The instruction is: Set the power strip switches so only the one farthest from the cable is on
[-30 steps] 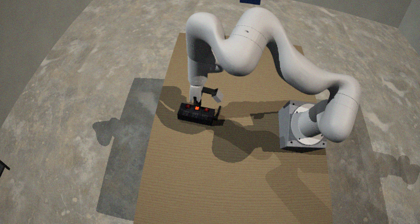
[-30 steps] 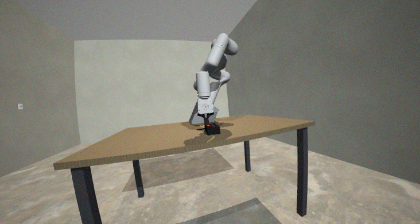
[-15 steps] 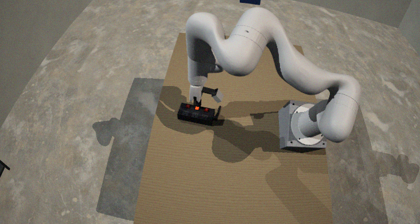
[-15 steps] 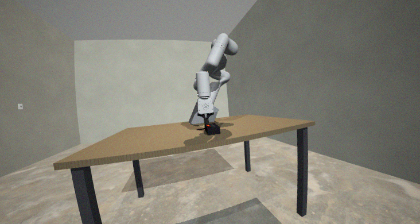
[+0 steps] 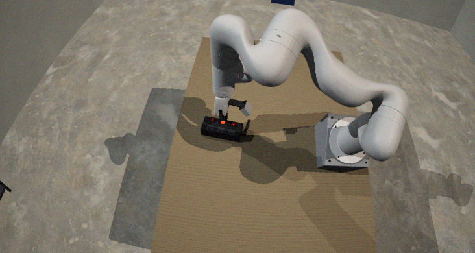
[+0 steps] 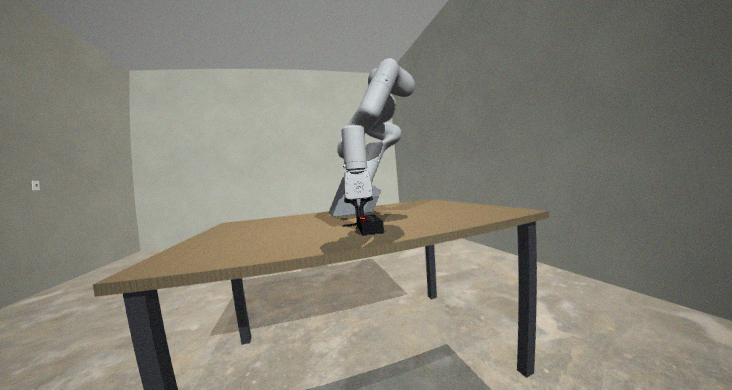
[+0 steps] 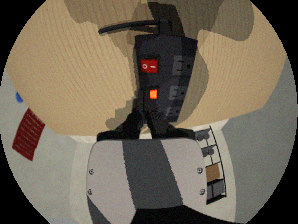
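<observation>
I see the gripper (image 5: 222,115) pressed together, empty, tips on the glowing orange middle switch (image 5: 222,122) of the black rectangular power strip (image 5: 222,129), mid-bench.

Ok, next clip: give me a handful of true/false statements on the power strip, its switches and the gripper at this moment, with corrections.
1. The power strip lies flat on the table, right way up. True.
2. The gripper is wide open around the strip. False: its fingers are shut, holding nothing, tips pointing down at the switch row.
3. The middle switch glows brighter orange than the two red ones beside it. True.
4. The cable leaves the strip at the end nearer the arm's base. True.
5. The fingertips sit over the switch farthest from the cable. False: they are at the middle switch.
6. The strip hangs over the table edge. False: it rests well inside the table top.
</observation>
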